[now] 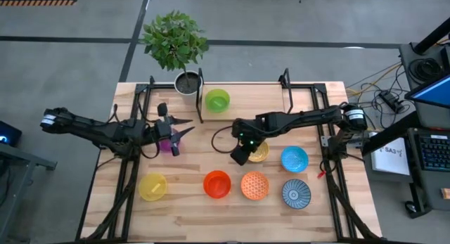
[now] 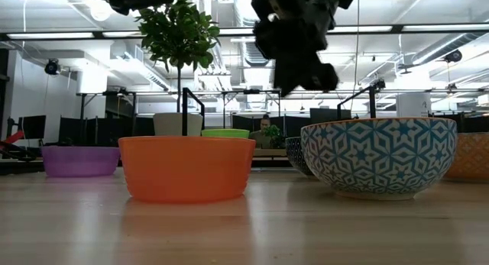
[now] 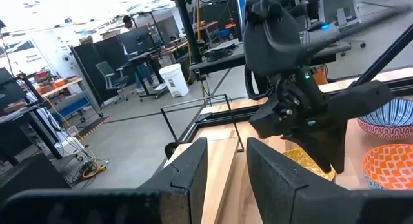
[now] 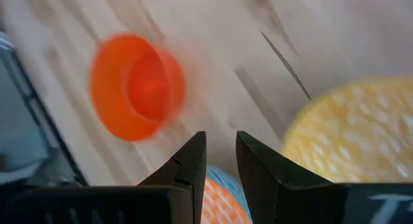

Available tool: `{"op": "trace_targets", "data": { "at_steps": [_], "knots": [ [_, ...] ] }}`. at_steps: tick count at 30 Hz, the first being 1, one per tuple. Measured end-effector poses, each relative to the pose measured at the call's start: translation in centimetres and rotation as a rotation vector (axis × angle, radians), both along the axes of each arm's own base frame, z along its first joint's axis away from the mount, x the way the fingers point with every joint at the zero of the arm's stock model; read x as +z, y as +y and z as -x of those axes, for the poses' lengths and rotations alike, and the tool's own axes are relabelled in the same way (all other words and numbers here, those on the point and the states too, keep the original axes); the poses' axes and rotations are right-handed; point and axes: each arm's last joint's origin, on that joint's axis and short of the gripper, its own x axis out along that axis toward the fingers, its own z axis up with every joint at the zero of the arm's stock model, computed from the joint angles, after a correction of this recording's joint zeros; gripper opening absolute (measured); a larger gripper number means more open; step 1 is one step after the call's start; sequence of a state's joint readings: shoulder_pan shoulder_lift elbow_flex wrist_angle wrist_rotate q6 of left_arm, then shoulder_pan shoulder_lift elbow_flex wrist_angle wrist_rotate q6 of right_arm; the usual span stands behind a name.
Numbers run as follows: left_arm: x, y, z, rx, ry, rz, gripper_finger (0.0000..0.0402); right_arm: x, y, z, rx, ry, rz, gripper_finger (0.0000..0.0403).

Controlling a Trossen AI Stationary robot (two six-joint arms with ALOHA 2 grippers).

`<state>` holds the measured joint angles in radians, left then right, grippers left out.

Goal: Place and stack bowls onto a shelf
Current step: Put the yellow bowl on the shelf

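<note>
Right gripper [image 1: 240, 157], fingers slightly apart and empty, hovers beside my next pick, the yellow bowl [image 1: 259, 152]; descent needed.

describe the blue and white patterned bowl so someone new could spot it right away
Start at the wooden table and follow the row of bowls along its front edge to the right end. The last one, right of the dotted orange bowl and below the plain light blue bowl, is the blue-and-white patterned bowl. It carries thin stripes fanning out from its centre.
</note>
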<state>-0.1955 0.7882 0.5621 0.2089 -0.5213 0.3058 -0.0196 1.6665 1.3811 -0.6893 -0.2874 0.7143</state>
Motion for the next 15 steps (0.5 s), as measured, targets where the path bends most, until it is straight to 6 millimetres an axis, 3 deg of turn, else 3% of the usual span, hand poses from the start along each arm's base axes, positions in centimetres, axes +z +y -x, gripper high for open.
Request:
{"op": "trace_targets", "data": {
  "at_steps": [6,15],
  "knots": [
    [0.0,0.0,0.0,0.000,0.000,0.000,0.0091,0.4,0.2,-0.4,0.009,-0.043,-0.090,0.0075],
    [0.0,0.0,0.0,-0.001,0.003,-0.011,0.0091,-0.8,0.6,0.7,-0.066,0.131,0.048,0.0084]
  ]
}}
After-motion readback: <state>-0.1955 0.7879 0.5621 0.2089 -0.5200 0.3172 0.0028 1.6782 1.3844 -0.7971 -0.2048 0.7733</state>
